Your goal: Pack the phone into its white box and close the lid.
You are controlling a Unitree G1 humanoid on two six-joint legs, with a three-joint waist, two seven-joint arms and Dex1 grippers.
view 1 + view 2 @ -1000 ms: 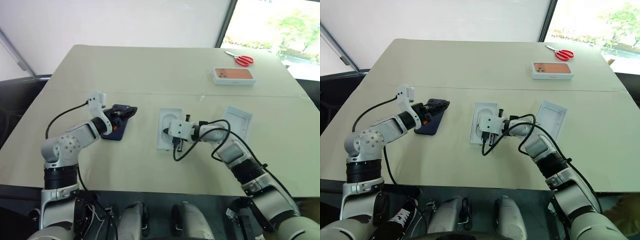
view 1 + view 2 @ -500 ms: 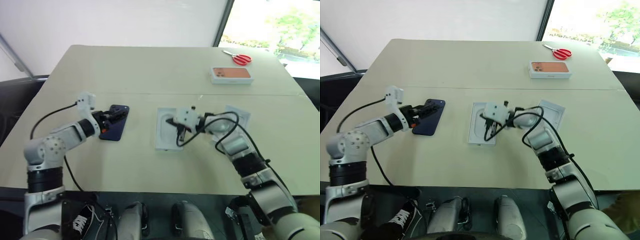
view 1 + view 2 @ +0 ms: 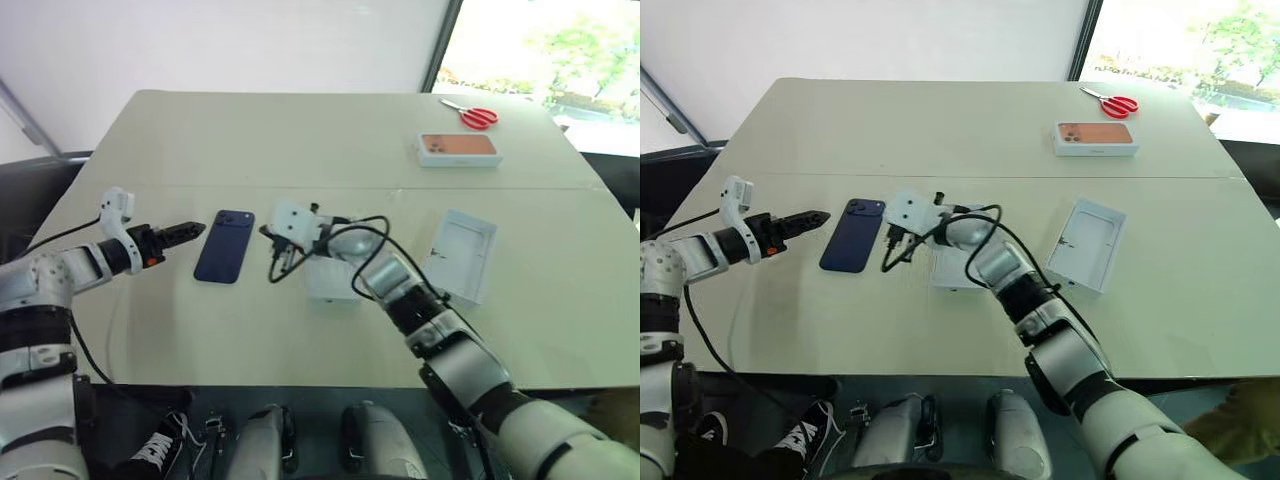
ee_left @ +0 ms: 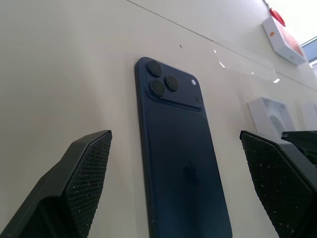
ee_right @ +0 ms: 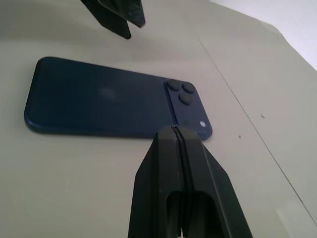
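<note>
Dark navy phone (image 3: 225,259) lying face down on desk (image 3: 300,140), free for pickup; left hand (image 3: 186,231) spread empty just beside it; right hand (image 5: 179,148) clenched empty on its other side, likely to nudge.

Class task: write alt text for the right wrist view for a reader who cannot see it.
A dark blue phone lies back-up on a beige table, camera cluster showing. The right tool, fingers shut, points at its near edge; the left tool hangs beyond it.

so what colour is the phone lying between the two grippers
Dark navy blue, back and camera cluster alike; the phone shows best in the left wrist view.
</note>
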